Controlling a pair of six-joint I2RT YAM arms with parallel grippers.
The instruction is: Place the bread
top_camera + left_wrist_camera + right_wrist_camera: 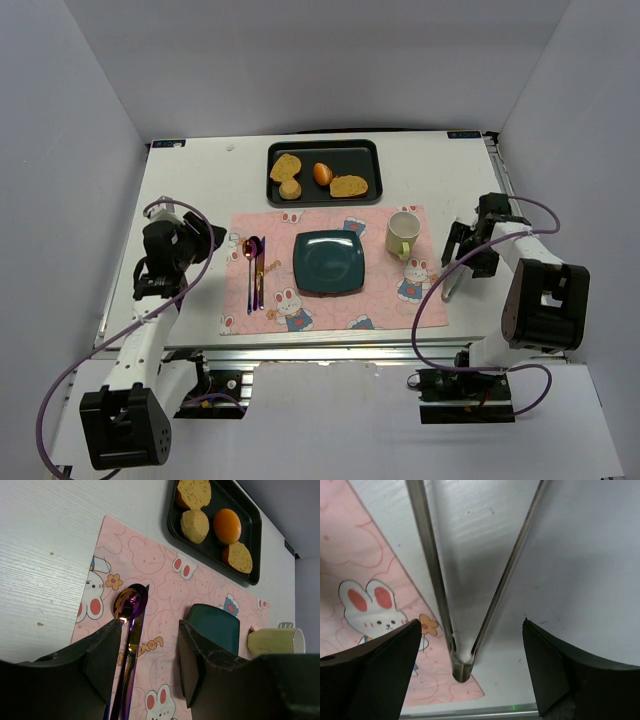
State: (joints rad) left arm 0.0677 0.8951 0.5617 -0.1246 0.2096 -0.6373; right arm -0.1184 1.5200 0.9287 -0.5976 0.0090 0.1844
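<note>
The bread, a small glossy orange-brown oval bun, lies in the black tray at the back, between two toast slices; it also shows in the left wrist view. My left gripper is open and empty at the left edge of the pink mat, above the spoon. My right gripper is open and empty, low over metal tongs that lie on the table at the mat's right edge. A dark teal square plate sits mid-mat.
A pale yellow mug stands right of the plate. A spoon and a knife lie on the mat's left side. A pale round piece and toast slices share the tray. White walls enclose the table.
</note>
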